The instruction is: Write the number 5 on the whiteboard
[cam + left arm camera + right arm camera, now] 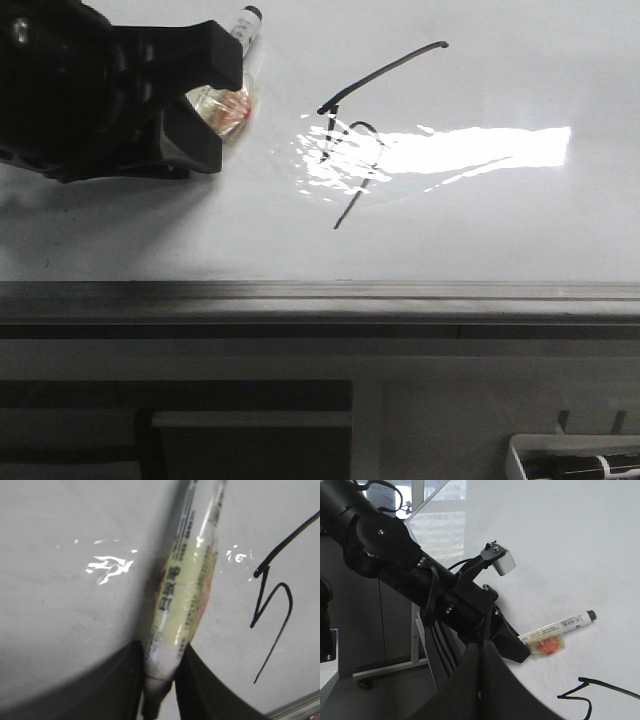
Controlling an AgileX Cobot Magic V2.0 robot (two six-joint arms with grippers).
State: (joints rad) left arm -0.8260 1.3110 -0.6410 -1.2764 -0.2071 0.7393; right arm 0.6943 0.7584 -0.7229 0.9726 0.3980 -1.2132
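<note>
The left end effector is opening around a marker, its two dark fingers on either side of the rear of the barrel, which carries a yellowish wrap. The marker's long axis runs straight out of the grip toward its capped tip, lying nearly flat against the whiteboard. The number 5 already stands on that surface, off to the right side of the left end effector and clear of the marker: long slanted top bar, short stem, small loop, slanted tail. It looks complete, so what remains is probably withdrawing, away from the strokes so as not to smear them. The left arm is much the nearer one. The right end effector shows only as a dark shape; it is fully closed, holding nothing.
</note>
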